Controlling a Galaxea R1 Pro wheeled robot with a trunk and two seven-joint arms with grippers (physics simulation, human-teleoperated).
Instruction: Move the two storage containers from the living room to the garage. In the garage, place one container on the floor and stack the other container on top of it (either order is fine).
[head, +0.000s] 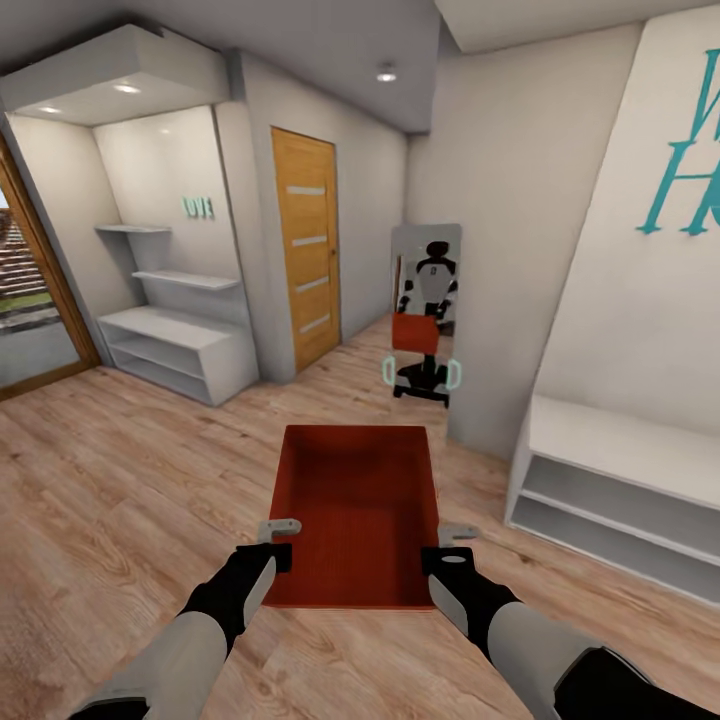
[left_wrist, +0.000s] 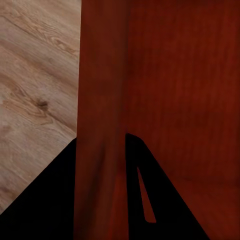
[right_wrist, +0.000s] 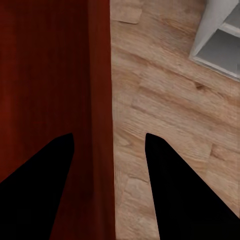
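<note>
While the left gripper clamps its left side wall and the right one stands open around the right (head: 452, 547), 1 bin (head: 355, 500) hangs above wood floor (head: 120, 500).

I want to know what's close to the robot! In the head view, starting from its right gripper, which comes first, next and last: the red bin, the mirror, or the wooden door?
1. Storage container: right gripper is at its right wall.
2. Mirror: straight ahead, against the wall corner.
3. Wooden door: farther back, left of the mirror.
</note>
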